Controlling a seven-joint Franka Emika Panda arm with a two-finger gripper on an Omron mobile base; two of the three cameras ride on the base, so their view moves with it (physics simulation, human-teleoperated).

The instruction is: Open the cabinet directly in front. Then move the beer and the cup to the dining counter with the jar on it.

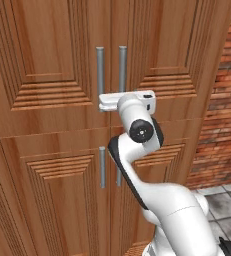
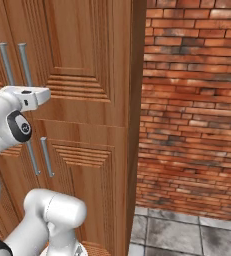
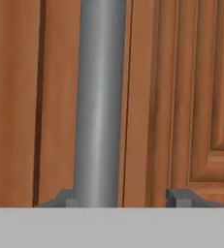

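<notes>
The cabinet (image 1: 52, 75) stood shut directly ahead of the pincer (image 3: 122, 198), so its shelves and whatever sat on them were hidden behind the doors. In both base views the hand (image 1: 129, 101) covered the fingers, and the cabinet's top and left side ran off the frame.

The cabinet was reddish-brown wood, each door cut with stepped panel grooves. Just left of the pincer ran the dark seam where the two doors met. Two long grey bar handles stood upright side by side at that seam, the left handle (image 1: 100, 75) and the right handle (image 1: 122, 67). Below the hand, shorter handles (image 1: 102, 167) marked the lower doors. To the right of the pincer, past the cabinet's edge, rose a red brick wall (image 2: 192, 100) over a grey tiled floor (image 2: 187, 235).

The arm rose from the base, bent at a dark-capped joint (image 1: 141, 130), and held the hand level against the doors at the lower part of the long handles. In the hand view one grey handle stood between the two dark fingertips (image 3: 179, 197), close against the left tip, with a gap to the right tip. The pincer was part open around the bar, not yet clamped on it.
</notes>
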